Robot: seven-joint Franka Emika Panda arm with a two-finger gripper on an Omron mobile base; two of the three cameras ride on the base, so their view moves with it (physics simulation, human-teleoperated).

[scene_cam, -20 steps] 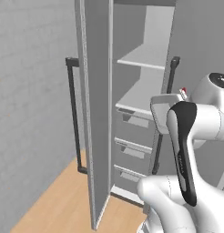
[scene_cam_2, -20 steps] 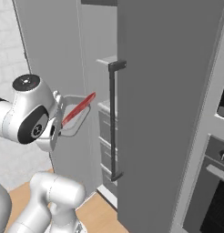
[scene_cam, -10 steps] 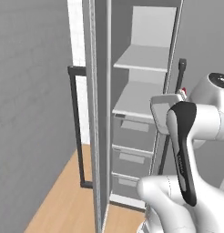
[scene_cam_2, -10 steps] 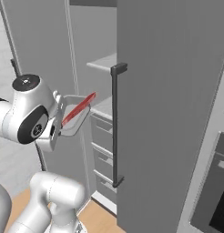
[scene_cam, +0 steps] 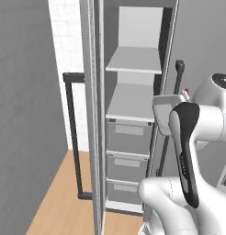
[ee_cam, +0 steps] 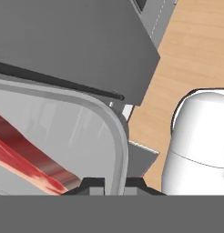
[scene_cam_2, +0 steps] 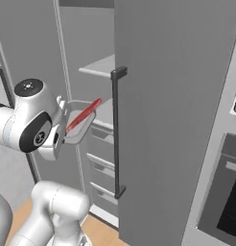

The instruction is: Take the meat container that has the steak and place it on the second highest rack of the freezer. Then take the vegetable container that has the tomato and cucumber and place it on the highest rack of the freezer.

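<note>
Two white open shelves stood in the upper part of the freezer, with three grey drawers stacked beneath them; the freezer door was swung open and seen nearly edge-on in the left base view, its dark bar handle on the outer face. The tool was clenched on the rim of the meat container (a shallow grey tray with a rounded corner), one dark fingertip on each side of the rim in the hand view. The tray was held tilted in the air in front of the freezer's open compartment, at about the level of the lower shelf, touching neither shelf. The steak lay inside the tray as a long, thin red slab running along its length; in the hand view it appeared as a red band across the tray's pale floor. A neighbouring grey cabinet door with its own dark vertical handle stood to the right of the opening in the right base view, and an oven front lay beyond it. Wooden floor was visible below the freezer.
</note>
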